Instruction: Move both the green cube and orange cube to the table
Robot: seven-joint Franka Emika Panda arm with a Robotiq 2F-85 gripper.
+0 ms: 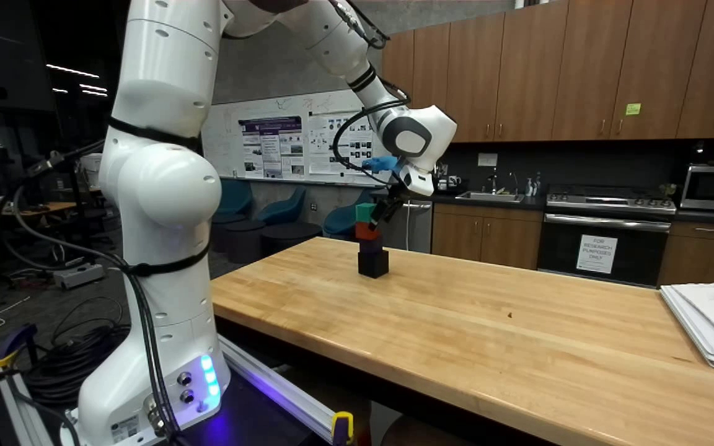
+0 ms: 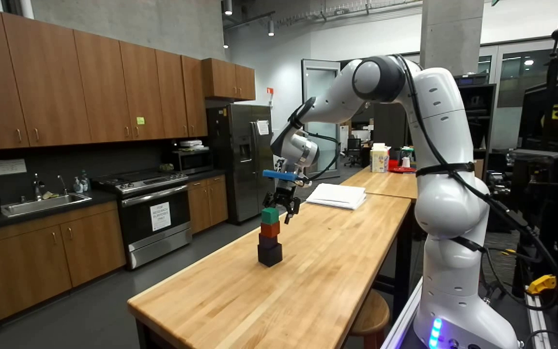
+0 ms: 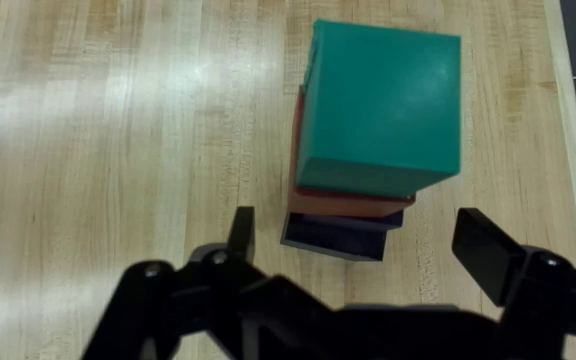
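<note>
Shift wide-spread, empty gripper [image 3: 358,225] over green cube [image 3: 388,100], stacked atop orange cube [image 2: 270,230] and dark blocks [image 2: 270,255] on table [image 2: 240,310], centre before descending, stop short of orange, pinch green's side faces only, then lift straight up so as not to topple the rest

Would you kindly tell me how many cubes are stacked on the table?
4: the green cube on top, the orange cube beneath it, then a dark purple cube, and a black cube at the bottom, on the table.
</note>
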